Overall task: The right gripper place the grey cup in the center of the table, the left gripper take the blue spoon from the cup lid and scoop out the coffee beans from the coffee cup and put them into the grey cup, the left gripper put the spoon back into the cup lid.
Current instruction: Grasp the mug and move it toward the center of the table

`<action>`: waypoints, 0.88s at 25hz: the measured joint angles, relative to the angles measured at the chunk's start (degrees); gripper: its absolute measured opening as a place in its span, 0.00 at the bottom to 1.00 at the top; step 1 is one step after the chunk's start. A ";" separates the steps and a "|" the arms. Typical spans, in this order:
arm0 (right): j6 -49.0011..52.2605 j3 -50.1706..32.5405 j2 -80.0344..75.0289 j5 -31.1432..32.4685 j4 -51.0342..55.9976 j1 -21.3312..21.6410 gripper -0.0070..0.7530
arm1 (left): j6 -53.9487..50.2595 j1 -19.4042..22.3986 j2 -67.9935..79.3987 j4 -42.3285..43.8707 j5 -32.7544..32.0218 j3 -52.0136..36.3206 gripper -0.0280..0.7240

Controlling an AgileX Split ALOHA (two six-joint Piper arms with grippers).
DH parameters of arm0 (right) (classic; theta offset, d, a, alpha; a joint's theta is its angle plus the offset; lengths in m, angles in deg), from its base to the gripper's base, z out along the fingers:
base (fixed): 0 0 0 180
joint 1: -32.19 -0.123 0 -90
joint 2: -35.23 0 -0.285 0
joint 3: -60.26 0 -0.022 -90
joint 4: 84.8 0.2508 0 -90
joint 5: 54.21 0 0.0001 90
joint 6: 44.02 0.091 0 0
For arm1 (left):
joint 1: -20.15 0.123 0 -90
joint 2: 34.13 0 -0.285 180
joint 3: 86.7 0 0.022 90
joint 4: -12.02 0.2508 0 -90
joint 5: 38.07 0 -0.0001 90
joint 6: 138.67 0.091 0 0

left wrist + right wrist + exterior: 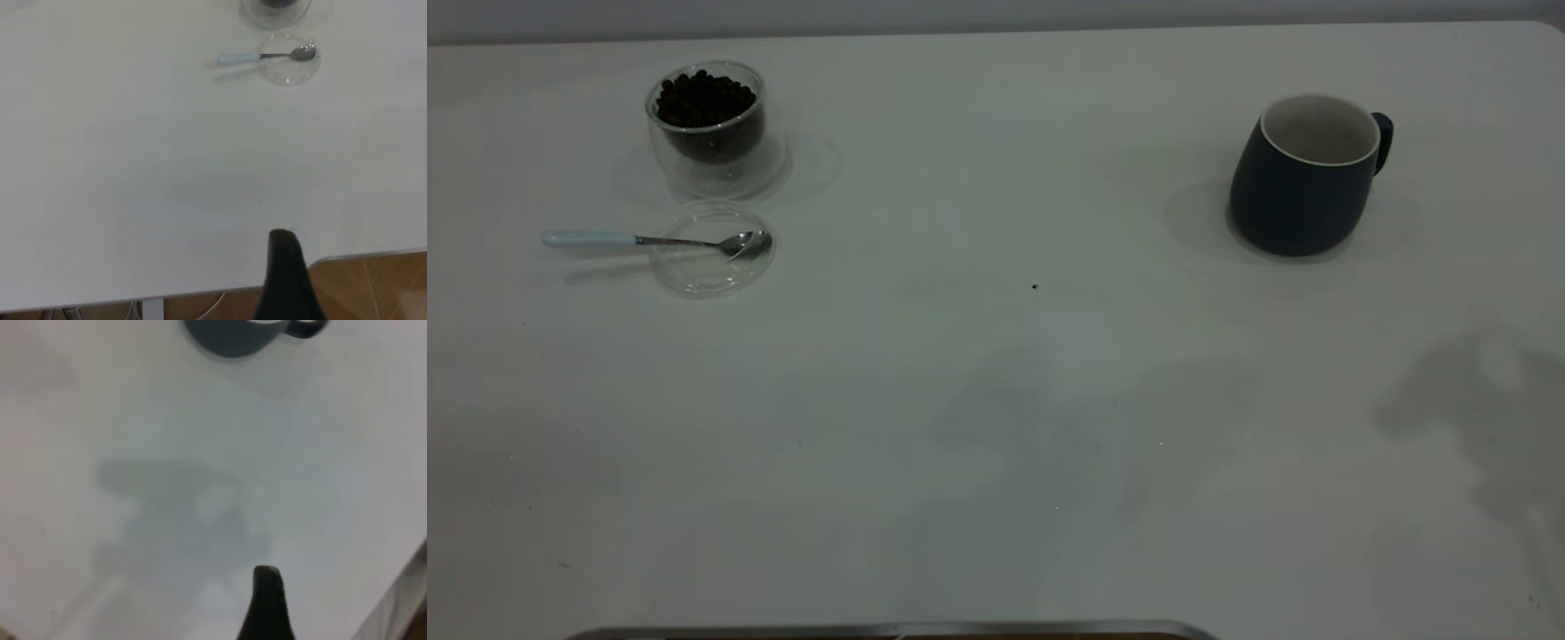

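Left pincer (pixel 283 267) only shows as one black finger poking in at the bottom of its wrist view, over the near table edge. Can't tell if it's spread or pressed together. Same deal with the right pincer (pixel 265 603): a single dark finger at the bottom of its wrist view, hanging above bare table, and again no way to tell its state. Neither one shows up in the exterior view, and neither touches anything.

Moving outward across the table (pixel 996 400): the grey cup (pixel 1303 178) stands upright in the upper right of the exterior frame, handle sticking out to the right, white inside visible, well off from the middle.

Upper left of that frame is the coffee cup (pixel 713 129), upright, holding a heap of coffee beans (pixel 704 100). Just below it in the frame lies the cup lid (pixel 711 249), flat on the table. The blue spoon (pixel 649 240) rests across the lid with its long axis running roughly left to right: metal bowl on the lid at the right end, pale handle pointing left, out past the rim.

A tiny dark speck (pixel 1034 286) sits near the middle of the table.
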State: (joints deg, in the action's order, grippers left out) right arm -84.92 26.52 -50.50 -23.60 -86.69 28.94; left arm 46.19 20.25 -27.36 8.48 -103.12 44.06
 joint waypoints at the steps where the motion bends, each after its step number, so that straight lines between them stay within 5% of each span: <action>1: -1.29 0.01 -2.53 -1.75 -0.08 0.00 0.86 | 0.00 0.00 0.00 0.00 0.00 0.00 0.83; 9: -8.84 2.88 -21.30 -15.03 -0.41 0.00 0.85 | 0.00 0.00 0.00 0.00 0.00 0.00 0.83; 22: -17.48 19.11 -44.41 -16.56 -0.59 0.00 0.82 | 0.00 0.00 0.00 0.00 0.00 0.00 0.83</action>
State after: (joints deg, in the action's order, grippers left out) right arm -102.40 45.63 -94.92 -40.16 -87.28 28.94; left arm 46.19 20.25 -27.36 8.48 -103.12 44.06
